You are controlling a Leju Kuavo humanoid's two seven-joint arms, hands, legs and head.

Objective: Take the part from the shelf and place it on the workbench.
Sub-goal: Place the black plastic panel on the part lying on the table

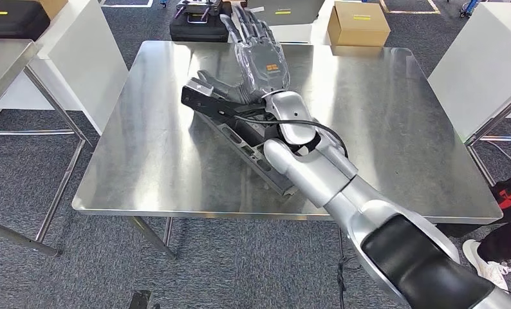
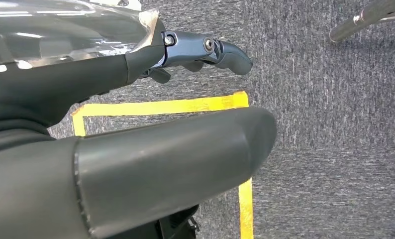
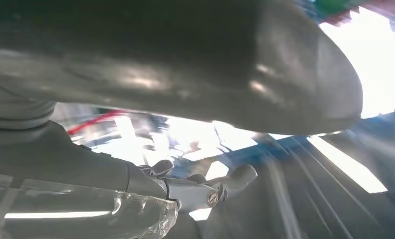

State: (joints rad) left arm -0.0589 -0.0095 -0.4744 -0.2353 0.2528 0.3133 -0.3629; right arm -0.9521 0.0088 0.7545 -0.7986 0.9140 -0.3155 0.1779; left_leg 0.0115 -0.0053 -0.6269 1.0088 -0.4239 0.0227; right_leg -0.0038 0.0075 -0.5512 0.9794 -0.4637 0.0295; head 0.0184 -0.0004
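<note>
Right hand (image 1: 260, 61): fingers (image 1: 243, 26) extended and spread, released, grasping nothing, above the metal surface (image 1: 143, 148). Part (image 1: 240, 132): long dark bracket lying flat on surface, beneath the wrist. Left hand (image 2: 136, 149): fingers (image 2: 225, 52) loosely curled, empty, over carpet.

A cardboard box (image 1: 358, 24) sits on the grey carpet (image 1: 240, 270) past the far edge, black cases (image 1: 13, 18) near it. Yellow tape (image 2: 160, 107) marks the floor, and someone's white shoe (image 1: 484, 261) shows at the right
</note>
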